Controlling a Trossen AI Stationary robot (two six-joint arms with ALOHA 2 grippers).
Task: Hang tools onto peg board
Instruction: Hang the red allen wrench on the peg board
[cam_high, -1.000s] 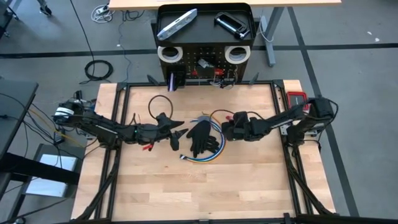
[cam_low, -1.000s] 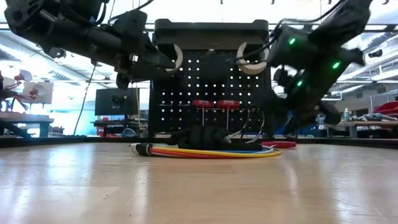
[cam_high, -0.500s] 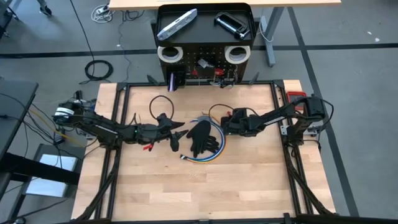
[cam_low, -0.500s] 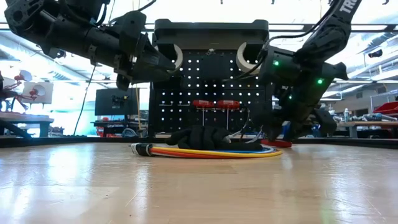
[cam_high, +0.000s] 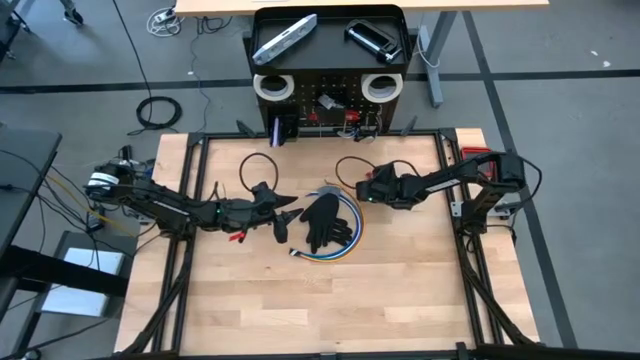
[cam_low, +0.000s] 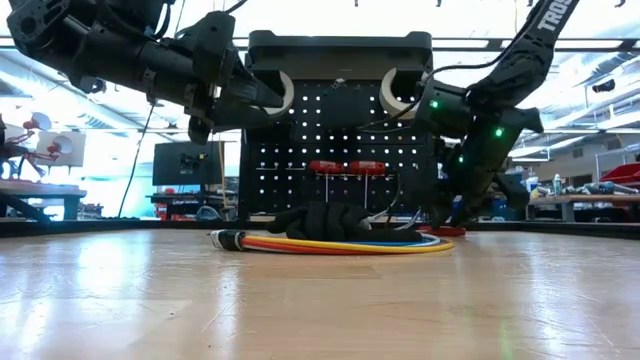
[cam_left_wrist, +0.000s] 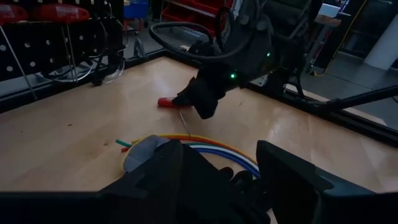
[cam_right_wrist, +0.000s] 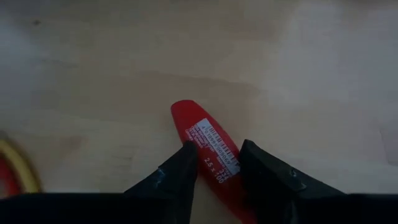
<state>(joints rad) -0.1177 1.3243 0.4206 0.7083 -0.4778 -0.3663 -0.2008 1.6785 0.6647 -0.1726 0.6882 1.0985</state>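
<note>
Peg board (cam_high: 330, 105) carries most tools. Right hand (cam_right_wrist: 214, 163), open, straddles a red-handled tool (cam_right_wrist: 208, 146) mid-surface. Left hand (cam_high: 283, 215) grip: empty. Cable bundle (cam_high: 335, 240) remains.

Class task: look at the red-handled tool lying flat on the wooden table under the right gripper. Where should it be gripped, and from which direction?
Grip the red-handled tool across the narrow width of its labelled handle, coming straight down from above. It lies flat on the table, so only its two long sides are free for fingers. The right gripper already straddles the handle, one finger on each side.
</note>
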